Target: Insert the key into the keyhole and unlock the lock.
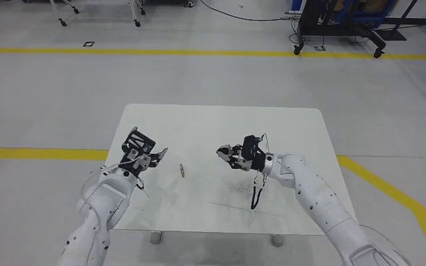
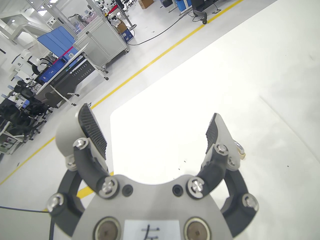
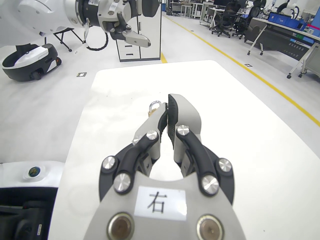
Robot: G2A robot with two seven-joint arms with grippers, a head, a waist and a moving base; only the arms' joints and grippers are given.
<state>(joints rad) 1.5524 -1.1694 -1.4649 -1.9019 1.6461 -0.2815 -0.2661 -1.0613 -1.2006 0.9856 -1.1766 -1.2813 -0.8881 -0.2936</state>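
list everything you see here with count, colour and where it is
table: one, white, under both arms
padlock: one, brass body with silver shackle, on the table between the two claws
floor lines: two, yellow, one beyond the table, one passing behind its sides
cable: one, black, looped from the right arm's wrist
left claw: one, grey with black pads, open, over the table's left side
right claw: one, grey with black pads, shut, above the table, tips toward the padlock
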